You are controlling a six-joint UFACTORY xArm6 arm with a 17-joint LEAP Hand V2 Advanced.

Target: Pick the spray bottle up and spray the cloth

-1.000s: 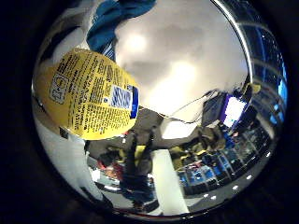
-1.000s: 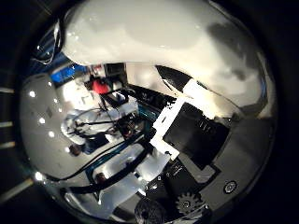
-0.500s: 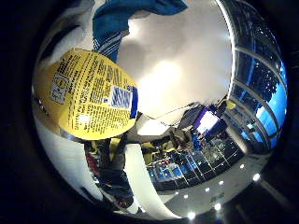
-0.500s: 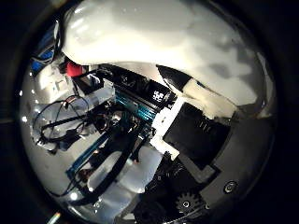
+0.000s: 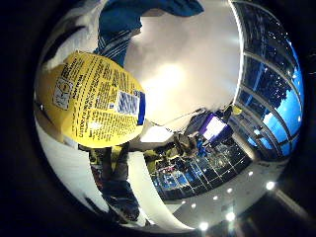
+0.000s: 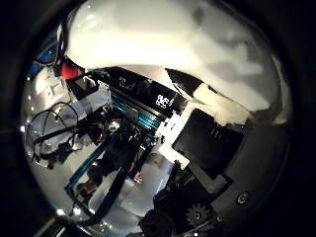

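The spray bottle, with a yellow printed label, fills much of the right little finger side palm view and lies close against the palm. The blue cloth lies on the white table beyond the bottle. In the right thumb side palm view, the black and white fingers of my hand reach in from the edge, curled inward. The bottle itself does not show in that view, and its nozzle is hidden.
The white table's edge shows in the right thumb side palm view, with dark equipment and a red object in the room beyond. A lit screen stands past the table.
Both views have shifted across the room, so the hand has moved and tilted. The bottle has kept its place against the palm. More of the blue cloth now shows.
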